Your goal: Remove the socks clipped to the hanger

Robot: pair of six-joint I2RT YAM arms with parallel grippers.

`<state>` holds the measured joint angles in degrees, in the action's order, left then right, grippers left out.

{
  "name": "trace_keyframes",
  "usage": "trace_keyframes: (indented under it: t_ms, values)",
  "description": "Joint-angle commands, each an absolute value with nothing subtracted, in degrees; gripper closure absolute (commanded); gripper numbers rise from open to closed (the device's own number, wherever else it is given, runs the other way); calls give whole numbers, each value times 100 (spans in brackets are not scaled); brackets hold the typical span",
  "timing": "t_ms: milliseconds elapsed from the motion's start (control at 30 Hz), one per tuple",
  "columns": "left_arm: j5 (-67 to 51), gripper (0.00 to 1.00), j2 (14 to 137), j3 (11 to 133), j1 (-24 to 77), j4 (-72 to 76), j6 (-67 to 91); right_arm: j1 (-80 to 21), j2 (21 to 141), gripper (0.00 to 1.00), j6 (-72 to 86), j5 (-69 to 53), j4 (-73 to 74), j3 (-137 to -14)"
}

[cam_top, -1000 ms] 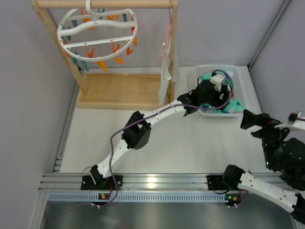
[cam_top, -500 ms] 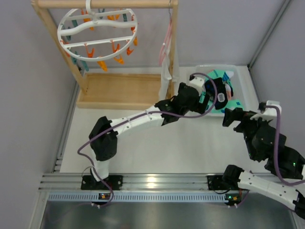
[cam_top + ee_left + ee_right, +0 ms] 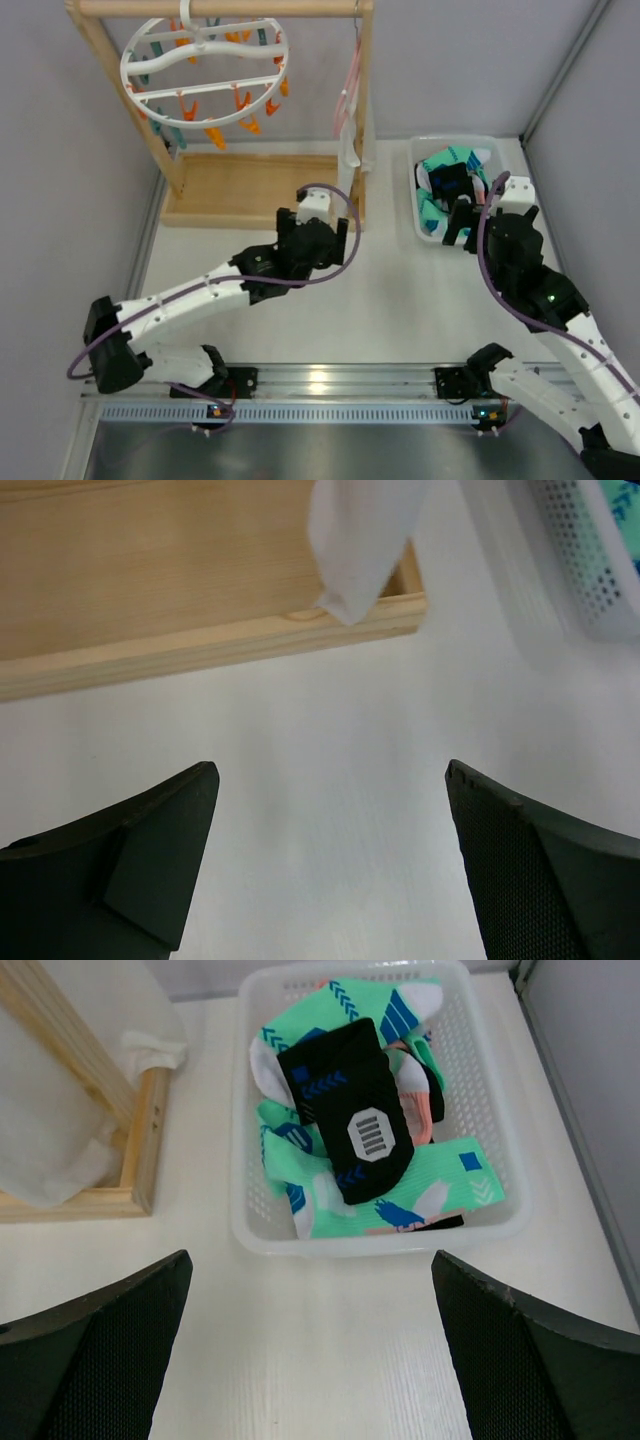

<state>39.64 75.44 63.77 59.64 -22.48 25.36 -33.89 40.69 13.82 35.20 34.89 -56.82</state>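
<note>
The hanger (image 3: 203, 75), a white ring with orange and teal clips, hangs from the wooden rack's top bar with no sock on it. The socks (image 3: 452, 182) lie piled in a white basket (image 3: 424, 232) at the back right. In the right wrist view a black sock (image 3: 355, 1120) lies on mint-teal ones (image 3: 430, 1188), with a bit of salmon-pink (image 3: 432, 1106) showing. My right gripper (image 3: 311, 1260) is open and empty just in front of the basket (image 3: 380, 1244). My left gripper (image 3: 330, 780) is open and empty over the white table near the rack's base corner (image 3: 400, 615).
The wooden rack (image 3: 258, 190) stands at the back left, its post beside the basket. A long white and pink cloth (image 3: 350, 120) hangs from the post; its end shows in the left wrist view (image 3: 360, 540). Grey walls close both sides, and a metal rail (image 3: 320, 380) runs along the near edge.
My left arm has pulled back out of the basket and swung left toward the rack base. My right arm has swung in from the far right to face the basket.
</note>
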Motion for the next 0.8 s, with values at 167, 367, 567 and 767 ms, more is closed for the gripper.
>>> trace_keyframes:
  t_ms: [167, 367, 567, 767]
  values:
    - [3956, 2, 5182, 5828, 3816, -4068, 2875, -2013, 3868, 0, 1073, 2003, 3260, -5256]
    - [4078, 2, 4001, 6152, 3674, -5218, 2480, -2013, 3375, 0, 976, 2057, 4154, -5554]
    - [3797, 1, 3305, 6398, 3665, -5537, 2207, -2013, 2883, 0, 941, 1987, 4754, -5836]
    - [3375, 1, 2884, 6478, 3665, -5897, 2075, -2013, 2628, 1, 756, 1942, 5106, -5950]
